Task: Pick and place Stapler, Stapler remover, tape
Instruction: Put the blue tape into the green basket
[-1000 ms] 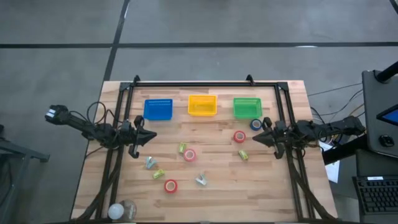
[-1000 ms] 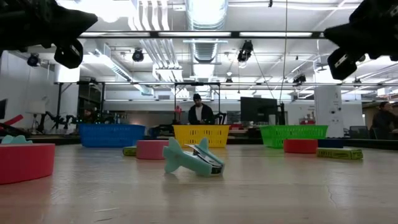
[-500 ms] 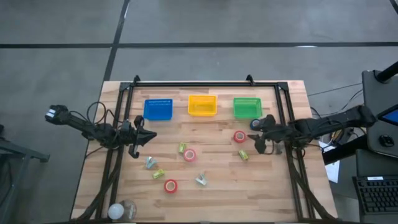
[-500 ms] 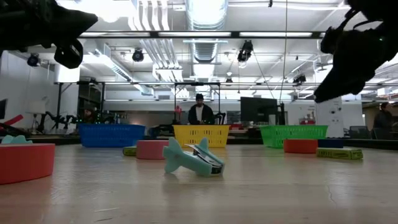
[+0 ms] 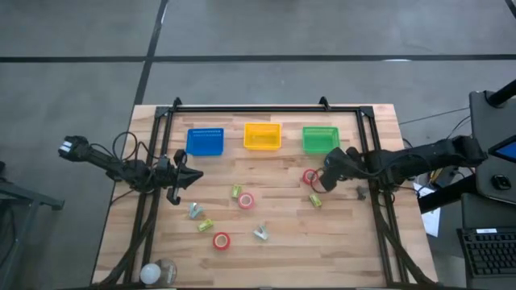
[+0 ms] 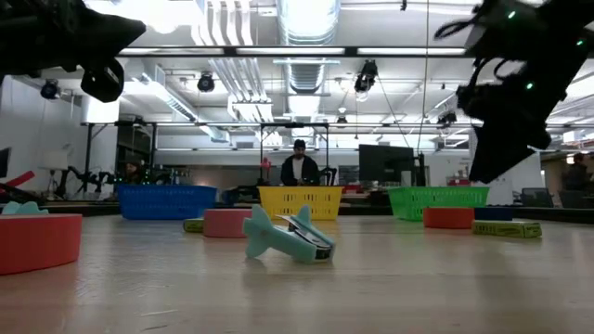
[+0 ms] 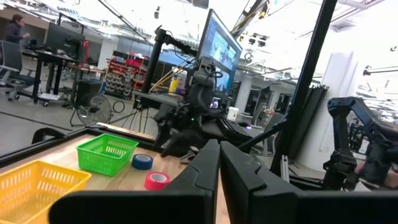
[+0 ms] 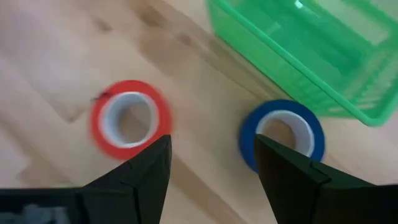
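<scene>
Three red rolls of tape lie on the wooden worktop: one near the right gripper, one mid-table and one toward the near edge. The right gripper, jaws spread wide and holding nothing, hangs just beside the first red roll, which sits just outside one finger — not between the two. A blue roll of tape lies close to the other finger, between the red roll and the green basket. In the high view this basket stands at the far side of the worktop in a row with a yellow basket and a blue basket.

The left gripper waits over the left part of the worktop, jaws closed and empty, well apart from every roll.

Other items are scattered between the arms: small yellow-green pieces, probably staplers — too small to tell — and two pale teal pieces. In the low view one teal piece lies in the foreground with a red roll at the left edge. A person stands in the room behind the yellow basket.
</scene>
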{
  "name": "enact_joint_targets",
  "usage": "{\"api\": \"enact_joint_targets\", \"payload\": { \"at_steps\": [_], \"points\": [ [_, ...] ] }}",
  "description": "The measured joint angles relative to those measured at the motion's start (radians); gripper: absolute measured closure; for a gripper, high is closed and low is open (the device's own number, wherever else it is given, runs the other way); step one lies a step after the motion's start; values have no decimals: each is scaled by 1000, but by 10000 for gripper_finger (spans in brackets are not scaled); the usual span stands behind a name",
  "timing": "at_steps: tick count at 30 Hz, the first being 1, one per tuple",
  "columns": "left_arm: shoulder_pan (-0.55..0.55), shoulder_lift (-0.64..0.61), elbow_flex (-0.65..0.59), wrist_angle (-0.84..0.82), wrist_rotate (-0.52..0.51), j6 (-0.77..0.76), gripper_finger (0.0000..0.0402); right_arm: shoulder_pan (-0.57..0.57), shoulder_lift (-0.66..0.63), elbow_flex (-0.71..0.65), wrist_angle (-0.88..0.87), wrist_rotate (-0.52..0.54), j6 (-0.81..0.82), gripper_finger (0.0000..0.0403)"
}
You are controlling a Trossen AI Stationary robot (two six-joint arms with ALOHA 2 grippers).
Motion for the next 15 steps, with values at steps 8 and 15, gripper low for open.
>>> {"api": "enact_joint_targets", "payload": {
  "at_steps": [8, 15],
  "points": [
    [0, 0, 0, 0, 0, 0, 381, -74, 100, 12, 1, -16, 17, 184],
    [0, 0, 0, 0, 0, 0, 381, -84, 192, 21, 2, -4, -22, 184]
  ]
}}
